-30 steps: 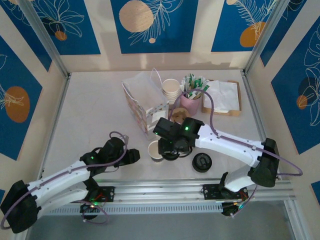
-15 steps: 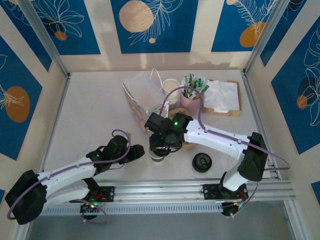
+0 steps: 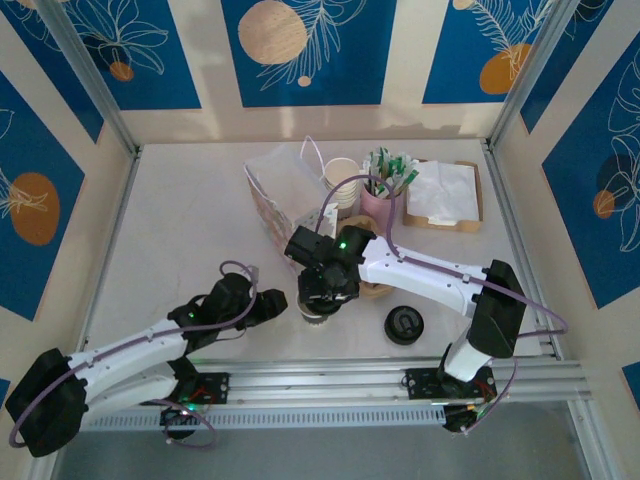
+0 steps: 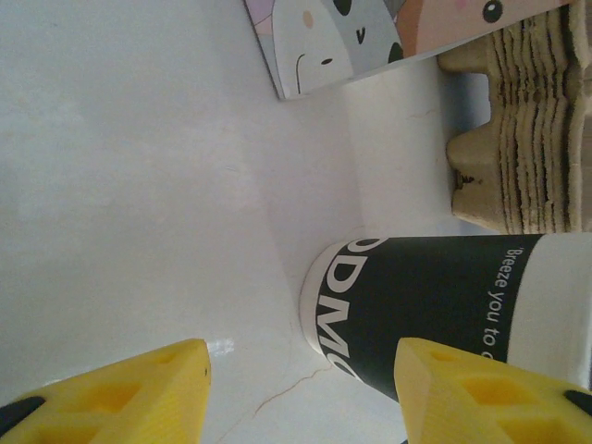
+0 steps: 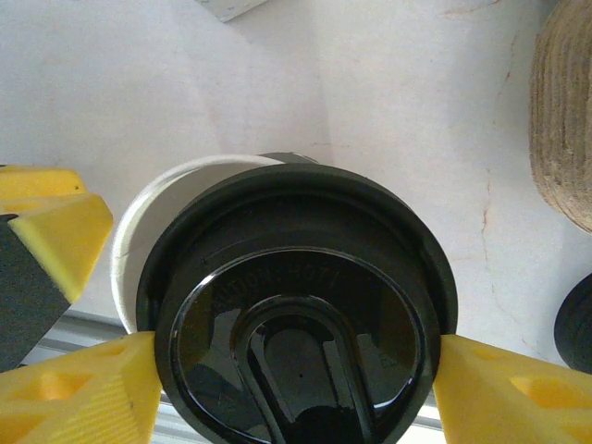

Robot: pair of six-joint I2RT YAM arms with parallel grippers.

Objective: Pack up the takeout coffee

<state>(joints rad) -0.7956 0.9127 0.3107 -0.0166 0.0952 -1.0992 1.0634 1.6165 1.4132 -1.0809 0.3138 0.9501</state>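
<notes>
With right hand (image 5: 296, 375) clamped on lid (image 5: 296, 296), centre it over cup (image 4: 435, 296) standing on worktop (image 4: 139, 185); close left hand (image 4: 301, 370), now spread apart, on cup, then press evenly.

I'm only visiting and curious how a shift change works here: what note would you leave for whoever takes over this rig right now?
Right end effector: shut on the black lid, holding it over the cup. The lid sits off-centre, with the cup's white rim showing on one side.
Left end effector: open, just short of the cup, so it is not gripping.
Bag: stands just beyond the cup.
Spare lid: lies loose to the right.
Done: lid brought to the cup.
Left: seat the lid, then put the cup in the bag.
</notes>
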